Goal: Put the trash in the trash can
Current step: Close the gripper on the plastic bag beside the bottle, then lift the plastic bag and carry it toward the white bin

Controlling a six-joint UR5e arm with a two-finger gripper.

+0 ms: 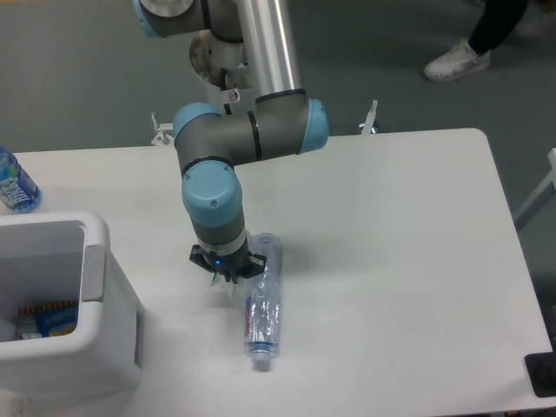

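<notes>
Black two-finger claw (228, 276) pointing down, hovering above the worktop (391, 261), just left of base end of clear plastic bottle with red-and-white label (262, 304). Fingers drawn in narrow; whether clenching anything, cannot tell. Bottle lying on side, cap pointing toward 6 o'clock. White boxy plastic bin with grey rim strip (65, 304) sitting at 9 o'clock from claw. Blue-labelled water bottle (15, 184) standing at far 10 o'clock.

Robot arm (228, 139): grey cylindrical joint housings, light-blue round end caps, polished silver aluminium tube link (265, 43). Small red-and-white sticker near upper joint. Black two-finger gripper (228, 268), small blue light glowing on its body.
</notes>
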